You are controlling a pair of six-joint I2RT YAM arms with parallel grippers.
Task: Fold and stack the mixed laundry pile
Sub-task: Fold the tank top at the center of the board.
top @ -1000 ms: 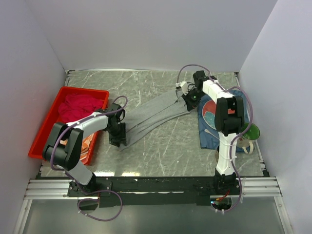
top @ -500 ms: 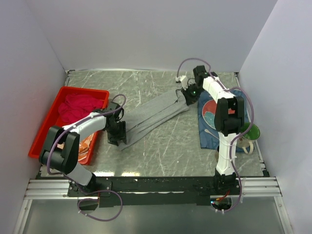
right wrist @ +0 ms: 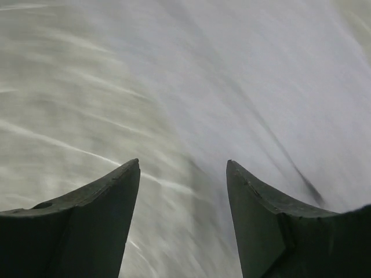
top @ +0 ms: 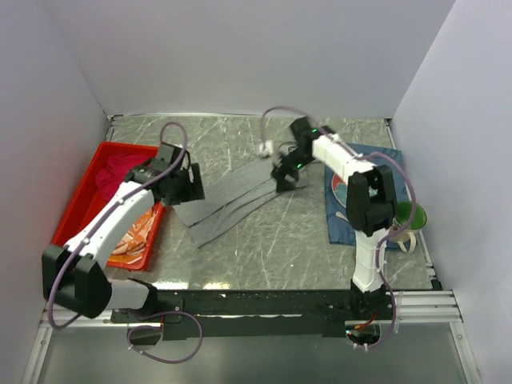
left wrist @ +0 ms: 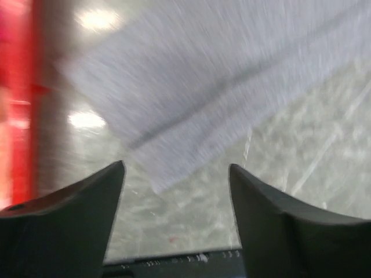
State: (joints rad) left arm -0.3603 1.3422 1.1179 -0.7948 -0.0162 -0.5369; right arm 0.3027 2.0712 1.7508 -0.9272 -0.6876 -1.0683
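The long grey garment [top: 236, 200] lies flat and slanted across the middle of the table. Its left end shows blurred under my left gripper [left wrist: 177, 174], whose fingers stand apart with nothing between them. In the top view this left gripper [top: 182, 186] hovers at the garment's upper left corner, next to the tray. My right gripper [top: 283, 174] is over the garment's right end, open and empty; its wrist view shows the grey garment [right wrist: 261, 87] blurred below the right gripper [right wrist: 182, 168]. The crimson shirt [top: 116, 172] and the orange-and-white cloth [top: 136, 230] lie in the red tray.
The red tray [top: 64, 230] stands at the left; its wall [left wrist: 23, 87] shows in the left wrist view. A dark blue placemat [top: 346, 220] with a plate lies at the right, a green bowl [top: 412, 214] beside it. White walls enclose the table.
Both grippers have opened and let go of the grey garment. The left arm swung back toward the tray, the right arm moved left, and the garment still lies on the table.
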